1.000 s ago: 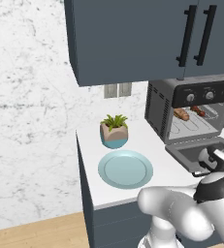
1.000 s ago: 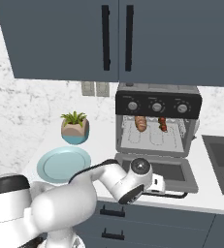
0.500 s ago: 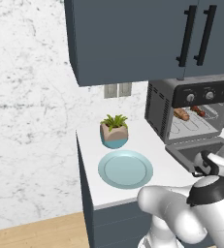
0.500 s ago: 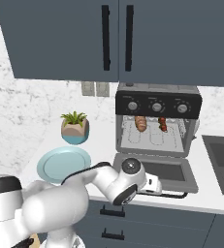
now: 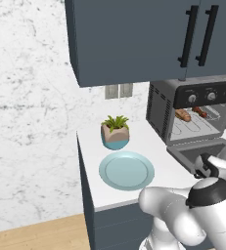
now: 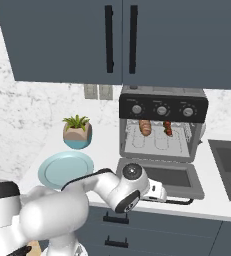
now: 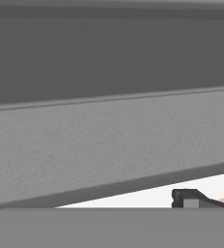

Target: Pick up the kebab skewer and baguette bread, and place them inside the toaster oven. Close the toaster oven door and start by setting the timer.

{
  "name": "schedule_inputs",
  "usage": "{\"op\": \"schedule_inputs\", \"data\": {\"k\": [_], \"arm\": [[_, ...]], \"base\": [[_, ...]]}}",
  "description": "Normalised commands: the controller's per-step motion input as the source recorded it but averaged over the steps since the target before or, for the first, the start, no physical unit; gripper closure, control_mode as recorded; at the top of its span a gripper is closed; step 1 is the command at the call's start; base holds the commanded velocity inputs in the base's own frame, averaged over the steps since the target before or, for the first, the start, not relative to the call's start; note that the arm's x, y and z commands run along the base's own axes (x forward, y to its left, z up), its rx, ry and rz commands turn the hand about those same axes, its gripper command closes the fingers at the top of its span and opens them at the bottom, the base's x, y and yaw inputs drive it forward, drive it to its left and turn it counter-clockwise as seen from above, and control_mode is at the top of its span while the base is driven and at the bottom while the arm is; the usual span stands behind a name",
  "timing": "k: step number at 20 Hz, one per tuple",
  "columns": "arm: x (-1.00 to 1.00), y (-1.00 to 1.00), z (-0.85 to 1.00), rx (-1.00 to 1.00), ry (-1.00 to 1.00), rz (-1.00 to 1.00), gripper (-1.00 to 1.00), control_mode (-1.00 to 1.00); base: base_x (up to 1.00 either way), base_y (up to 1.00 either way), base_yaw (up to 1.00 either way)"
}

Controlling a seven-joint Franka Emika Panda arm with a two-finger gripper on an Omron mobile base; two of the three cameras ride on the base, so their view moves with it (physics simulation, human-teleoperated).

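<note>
With jaws wide below the toaster oven door (image 6: 162,176) at the desk's front edge, I risk slipping off its handle when lifting.

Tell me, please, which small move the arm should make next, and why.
Probably lift the toaster oven door up toward shut. The baguette bread and kebab skewer already lie on the rack inside the toaster oven, the door hangs open flat, and the gripper sits at its front edge.
</note>
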Motion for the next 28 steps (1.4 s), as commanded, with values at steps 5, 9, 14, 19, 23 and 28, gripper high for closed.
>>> {"op": "schedule_inputs", "data": {"k": [5,9,14,19,23,28], "arm": [[-0.28,0.0,-0.18,0.0,0.0,0.0,-1.0,-1.0],[-0.03,0.04,-0.03,0.0,0.0,0.0,-1.0,-1.0],[0.45,0.24,0.0,0.0,-0.03,0.0,-1.0,-1.0],[0.2,0.07,-0.08,0.0,0.0,0.0,-1.0,-1.0],[0.0,0.0,-0.11,0.0,0.0,-0.01,-1.0,-1.0],[-0.03,0.0,0.0,0.0,0.0,-0.04,-1.0,-1.0]], "base": [[0.0,0.0,0.0],[0.0,0.0,0.0],[0.0,0.0,0.0],[0.0,0.0,0.0],[0.0,0.0,0.0],[0.0,0.0,0.0]]}}
